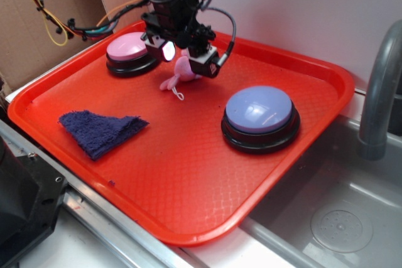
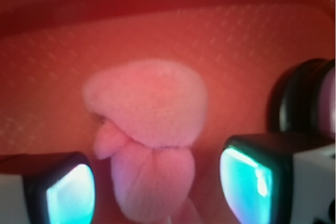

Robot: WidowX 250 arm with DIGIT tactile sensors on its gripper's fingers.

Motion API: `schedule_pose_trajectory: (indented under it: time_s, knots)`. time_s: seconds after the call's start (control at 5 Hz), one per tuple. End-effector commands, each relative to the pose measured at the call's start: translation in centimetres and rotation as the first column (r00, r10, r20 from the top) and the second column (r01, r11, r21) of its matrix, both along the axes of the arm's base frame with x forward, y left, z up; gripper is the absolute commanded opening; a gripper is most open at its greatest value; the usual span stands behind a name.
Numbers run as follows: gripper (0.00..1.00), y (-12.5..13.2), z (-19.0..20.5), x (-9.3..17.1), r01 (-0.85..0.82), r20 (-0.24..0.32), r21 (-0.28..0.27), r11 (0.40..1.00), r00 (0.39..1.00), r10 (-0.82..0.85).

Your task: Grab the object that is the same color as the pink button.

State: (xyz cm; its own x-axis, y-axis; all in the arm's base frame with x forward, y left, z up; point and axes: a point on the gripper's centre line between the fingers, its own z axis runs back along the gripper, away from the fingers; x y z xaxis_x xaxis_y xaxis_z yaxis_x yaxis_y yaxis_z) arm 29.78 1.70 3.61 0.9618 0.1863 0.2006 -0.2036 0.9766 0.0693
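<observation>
The tool (image 1: pixel 186 58) stands over the pink plush toy (image 1: pixel 179 75), its fingers (image 2: pixel 68 190) spread wide on either side and not clamped. The toy lies on the red tray (image 1: pixel 188 174) near its far edge, just beside the pink button (image 1: pixel 130 48).

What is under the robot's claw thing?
The pink plush toy lies on the red tray under the open gripper, between its fingers. The gripper hides the toy's top from the side.
</observation>
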Motion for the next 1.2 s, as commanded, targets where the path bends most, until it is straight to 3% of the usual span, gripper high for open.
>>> schedule_pose_trajectory:
  time_s: [0.0, 0.2, 0.4, 0.6, 0.8, 1.0]
  knots:
    - [0.35, 1.1, -0.3, 1.1, -0.019, 0.003, -0.012, 1.000, 1.000, 0.019]
    - [0.17, 1.2, -0.5, 1.1, -0.023, -0.026, -0.040, 0.999, 0.999, 0.022]
    - [0.07, 1.3, 0.5, 0.7, -0.006, -0.033, -0.037, 0.999, 0.999, 0.004]
    - [0.03, 1.0, 3.2, 0.0, 0.034, -0.021, -0.104, 0.994, 0.999, -0.037]
    - [0.03, 0.2, 7.2, -1.9, 0.074, -0.021, -0.092, 0.993, 0.997, -0.076]
    - [0.00, 0.3, 9.7, -4.3, 0.080, -0.011, -0.125, 0.989, 0.997, -0.082]
